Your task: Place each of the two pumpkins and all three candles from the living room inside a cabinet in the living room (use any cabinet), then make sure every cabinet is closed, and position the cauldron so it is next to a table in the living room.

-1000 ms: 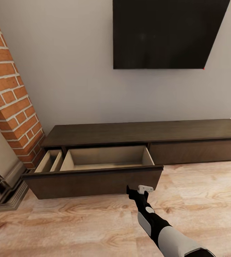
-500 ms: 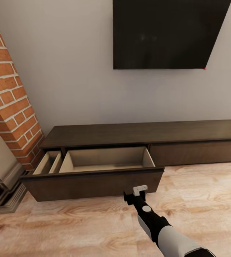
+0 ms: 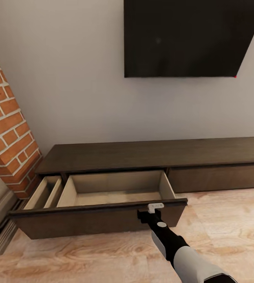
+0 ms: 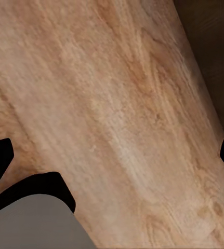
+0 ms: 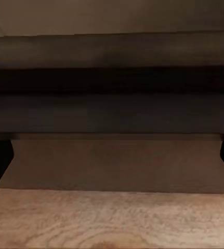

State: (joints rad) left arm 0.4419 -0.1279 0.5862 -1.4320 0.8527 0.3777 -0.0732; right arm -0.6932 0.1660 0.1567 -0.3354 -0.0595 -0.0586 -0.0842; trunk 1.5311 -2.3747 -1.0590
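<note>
I'm facing a grey wall (image 3: 72, 78) over pale wood floor (image 3: 229, 220), brick column (image 3: 9, 133) at the left and a dark screen (image 3: 189, 35) mounted above. The cabinet (image 3: 154, 151) runs along the wall; its left drawer (image 3: 103, 214) is pulled out, pale inside, nothing in it that I can see. My right gripper (image 3: 155, 207) sits at the drawer front's top edge; I can't tell how wide its fingers stand. On the left wrist camera the left gripper (image 4: 112, 155) hangs spread wide over bare floor, holding nothing
</note>
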